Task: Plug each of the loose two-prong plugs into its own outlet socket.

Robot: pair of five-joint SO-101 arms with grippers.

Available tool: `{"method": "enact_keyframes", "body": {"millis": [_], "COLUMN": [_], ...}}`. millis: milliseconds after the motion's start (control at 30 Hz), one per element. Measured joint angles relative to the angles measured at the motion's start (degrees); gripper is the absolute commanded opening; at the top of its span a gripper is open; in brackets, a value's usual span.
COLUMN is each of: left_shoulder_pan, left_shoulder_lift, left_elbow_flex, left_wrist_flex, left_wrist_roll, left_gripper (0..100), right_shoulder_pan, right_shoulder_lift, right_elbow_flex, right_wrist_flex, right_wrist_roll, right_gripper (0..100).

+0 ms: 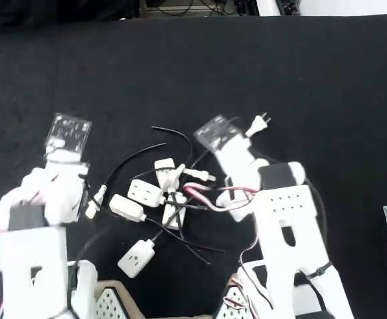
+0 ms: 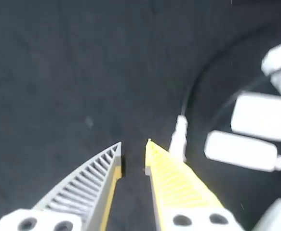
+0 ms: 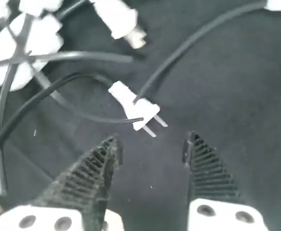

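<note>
One broad black table point(image 1: 326, 86) carries the whole job, with the left arm point(image 1: 44, 206) and right arm point(image 1: 283, 206) bent over it from the near edge, flanking a tangle of white outlet sockets point(image 1: 145, 193) and black cords point(image 1: 130, 159) heaped between them, seemingly so either side can reach. The right gripper point(image 3: 152, 139) hangs low with its black fingers point(image 3: 89, 178) spread wide, a loose two-prong plug point(image 3: 133, 111) lying on the table just ahead of the gap, prongs turned toward the claw; the stance looks set for a grab, with nothing yet held. The left gripper point(image 2: 133, 143) hovers with its grey and yellow fingers drawn nearly together, a narrow empty slit between them; a second plug point(image 2: 179, 137) rests just beside the yellow finger point(image 2: 174, 183), its cord arcing away, two sockets lying near. No plug appears seated yet
</note>
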Motion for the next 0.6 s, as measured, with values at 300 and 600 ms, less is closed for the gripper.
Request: {"method": "enact_keyframes", "body": {"millis": [300, 600], "left_shoulder_pan": [0.1, 0.2], "left_shoulder_lift": [5.6, 5.8], "left_elbow_flex": [0.2, 9.1], "left_wrist_flex": [-0.5, -9.5], "left_wrist_roll": [8.0, 11.2], "left_gripper": [10, 10], "right_shoulder_pan": [-3.5, -3.6], "right_shoulder_lift": [0.1, 20.8], "right_elbow_flex": [2.2, -4.0], "right_wrist_flex": [-0.4, -2.5], "right_wrist_roll": [11.0, 12.2], "right_gripper": [22.4, 27.1]}}
